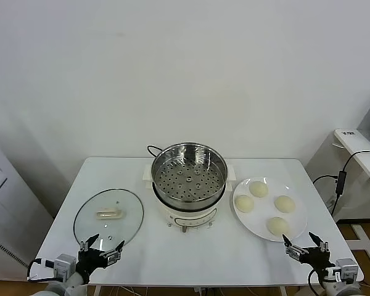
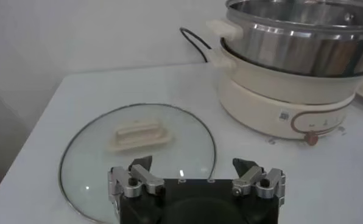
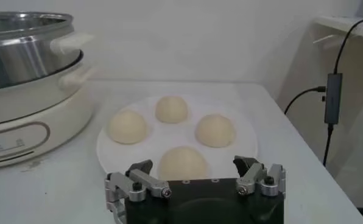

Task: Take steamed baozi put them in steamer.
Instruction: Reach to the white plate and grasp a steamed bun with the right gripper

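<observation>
Parked low at the table's (image 1: 185, 259) near edge: left gripper (image 1: 101, 251) on one side of the steamer (image 1: 189, 174), right gripper (image 1: 306, 248) on the other, both spread wide, holding nothing. Four steamed baozi (image 3: 172, 109) resting on the white plate (image 1: 296, 229) beside the steamer, just beyond the right gripper. Glass lid (image 2: 96, 152) flat under the left gripper. Bare tabletop between plate and near edge.
</observation>
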Available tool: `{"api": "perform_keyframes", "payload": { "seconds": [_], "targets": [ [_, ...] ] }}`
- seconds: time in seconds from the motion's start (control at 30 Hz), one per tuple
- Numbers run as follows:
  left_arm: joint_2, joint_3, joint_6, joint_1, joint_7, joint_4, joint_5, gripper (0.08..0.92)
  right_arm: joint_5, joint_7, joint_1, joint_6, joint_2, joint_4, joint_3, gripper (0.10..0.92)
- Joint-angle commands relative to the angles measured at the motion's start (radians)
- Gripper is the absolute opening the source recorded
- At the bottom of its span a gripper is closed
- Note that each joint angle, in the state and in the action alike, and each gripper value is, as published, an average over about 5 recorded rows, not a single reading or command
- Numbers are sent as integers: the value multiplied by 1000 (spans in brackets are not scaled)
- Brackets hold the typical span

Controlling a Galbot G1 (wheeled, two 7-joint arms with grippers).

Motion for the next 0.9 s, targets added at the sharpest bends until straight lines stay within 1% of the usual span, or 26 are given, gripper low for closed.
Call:
{"api": "perform_keyframes", "payload": {
  "seconds": [0.03, 0.07, 0.13, 0.37, 0.47, 0.57, 0.63, 0.7, 0.8, 0.9],
  "targets": [
    [2, -1, 1, 2, 0, -1, -1, 823, -52, -17, 16, 5, -7, -8, 2, 823],
    [2, -2, 1, 2, 0, -1, -1, 823, -75, -21, 22, 7, -8, -12, 4, 823],
    [4, -4, 1, 2, 1, 0, -1, 823, -177, -38, 46, 13, -15, -30, 14, 823],
    [11, -13, 0, 1, 4, 8, 0, 823, -671, -96, 197, 108, -80, -126, 17, 823],
    [9, -13, 1, 0, 4, 8, 0, 823, -822, -109, 285, 142, -119, -184, -15, 823],
    [7, -12, 4, -2, 4, 8, 0, 823, -943, -120, 382, 182, -165, -244, -69, 823],
    [6, -13, 7, -5, 3, 8, -1, 823, -1008, -152, 452, 201, -194, -279, -108, 823],
    [5, -13, 11, -7, 1, 7, -2, 823, -1061, -224, 534, 211, -224, -314, -152, 823],
    [4, -13, 16, -7, -2, 8, -2, 823, -1058, -363, 665, 223, -264, -379, -243, 823],
    [0, -11, 21, -10, -5, 11, -2, 823, -1037, -467, 815, 241, -295, -452, -365, 823]
  ]
}}
